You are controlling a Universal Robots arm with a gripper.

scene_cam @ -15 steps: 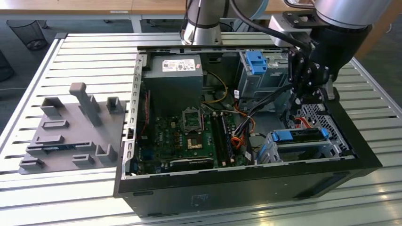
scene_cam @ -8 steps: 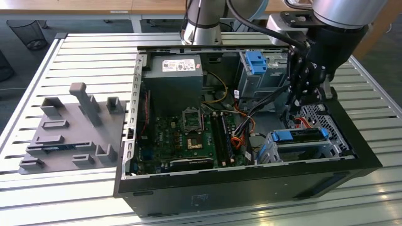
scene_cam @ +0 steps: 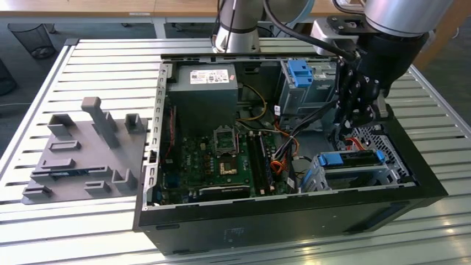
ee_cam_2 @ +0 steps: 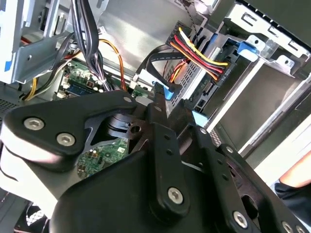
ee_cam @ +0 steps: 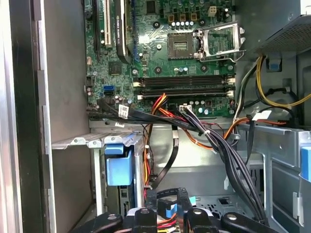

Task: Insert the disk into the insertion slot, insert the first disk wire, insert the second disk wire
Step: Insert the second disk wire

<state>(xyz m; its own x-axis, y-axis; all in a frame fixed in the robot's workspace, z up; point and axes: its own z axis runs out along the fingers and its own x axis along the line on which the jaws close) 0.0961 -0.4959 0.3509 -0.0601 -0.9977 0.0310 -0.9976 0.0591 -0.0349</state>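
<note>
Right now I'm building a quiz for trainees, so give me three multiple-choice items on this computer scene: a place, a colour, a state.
1. Where is the disk? A in the metal cage; B on the floor; C in a drawer.
2. Colour of the disk's frame? A red; B blue; C green.
3. The computer case is: A closed; B open; C upside down.
Key: A, it sits inside the cage; B, the frame is bright blue; B, the motherboard lies exposed.
</note>
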